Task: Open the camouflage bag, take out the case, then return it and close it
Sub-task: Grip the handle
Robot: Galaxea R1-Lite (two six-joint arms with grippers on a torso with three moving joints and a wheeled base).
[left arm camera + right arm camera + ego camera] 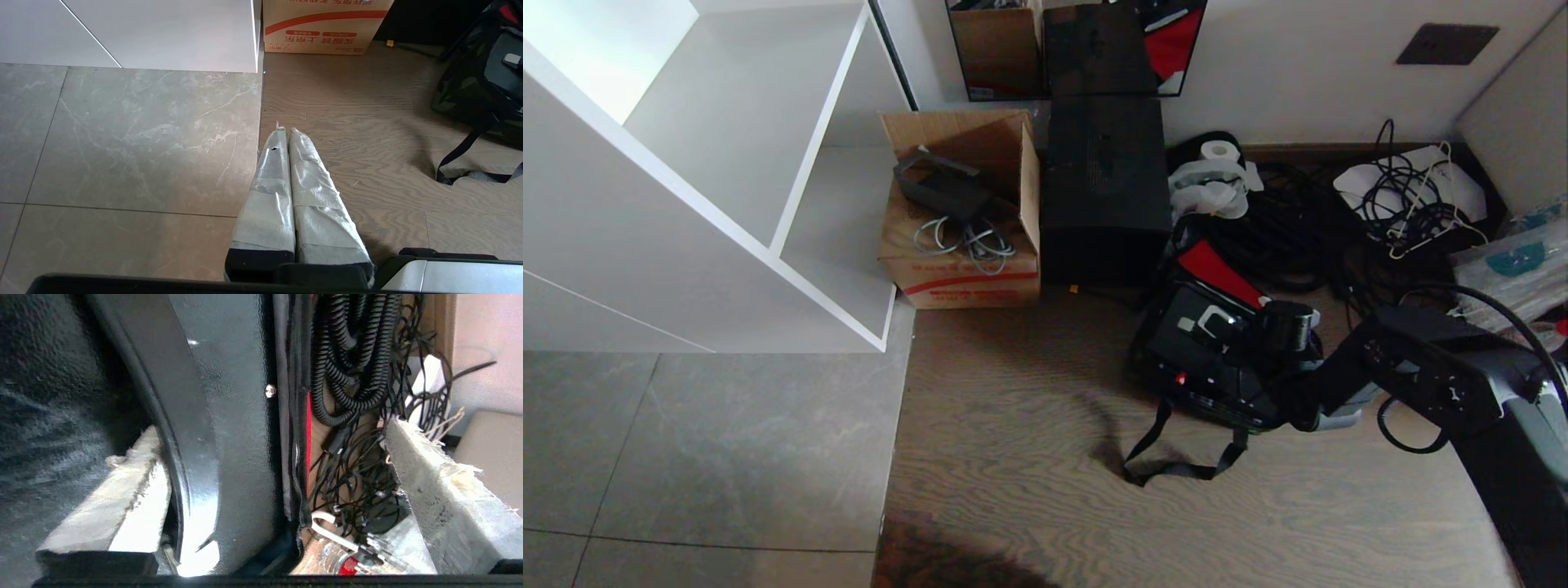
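- A wooden floor (1029, 425) is seen, bordered on the left by grey tiles (686, 457).
- The camouflage bag (1217, 359) is set on the wood, its strap (1176, 469) trailing forward.
- A cardboard box (964, 212) and a tall black box (1104, 188) are placed side by side at the wall.
- Black cables (1307, 237) are heaped at the right.
- A white shelf unit (727, 180) is stood on the left.

Brightness: my head view is daylit and uneven; the white shelf (727, 163) is nearly washed out while the camouflage bag (1176, 327) sits dark.
Shadows: a soft dark patch falls on the wood floor (1176, 523) left of the bag, another at the bottom edge.
Glare: a white sheen runs down the case (241, 437) beside my right gripper (278, 486).
Blur: that close view is smeared, most on its dark side.
Sharpness: my left gripper (286, 134) and the tiles (122, 143) read crisp.
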